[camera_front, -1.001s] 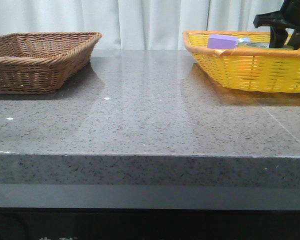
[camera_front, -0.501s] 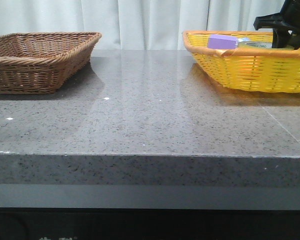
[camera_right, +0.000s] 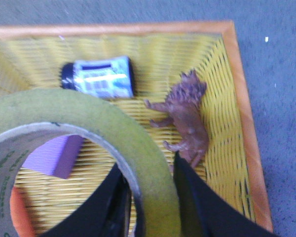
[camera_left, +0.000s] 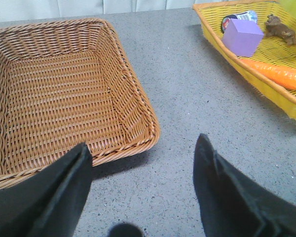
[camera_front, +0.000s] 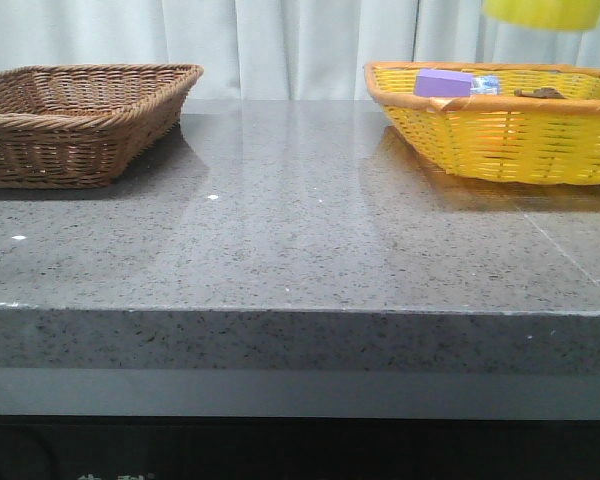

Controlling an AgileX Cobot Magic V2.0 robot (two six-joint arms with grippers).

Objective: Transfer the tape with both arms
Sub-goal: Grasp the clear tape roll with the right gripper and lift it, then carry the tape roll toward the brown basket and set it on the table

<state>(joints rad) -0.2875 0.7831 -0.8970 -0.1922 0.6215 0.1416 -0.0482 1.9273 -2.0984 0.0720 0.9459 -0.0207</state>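
- Since half a second ago the dark right arm that stood over the yellow basket (camera_front: 500,130) has gone up out of the front view; we now see only a blurred yellow shape, the tape (camera_front: 546,12), at the top edge above that basket.
- Far left of the grey stone table (camera_front: 280,240): the brown wicker basket (camera_front: 80,120), nothing visible inside it in the left wrist view.
- Left gripper (camera_left: 143,163) hangs over the table just beside the brown basket's near corner; its two black fingers (camera_left: 64,187) stand wide apart with bare tabletop between them.
- Centre of the table carries a few small white specks and soft reflections.
- Right side: in the yellow basket we note a purple block (camera_left: 242,37), an orange carrot (camera_left: 278,74), a brown toy animal (camera_right: 185,118) and a small dark can with a pale label (camera_right: 98,77), lying on its side.
- Right gripper (camera_right: 148,197) pinches the tape's wall: one finger inside the ring, one outside, the yellow band clamped between them.
- The roll is held in the air above the yellow basket, clear of its contents; white inner core with green print shows at the edge of the right wrist view.
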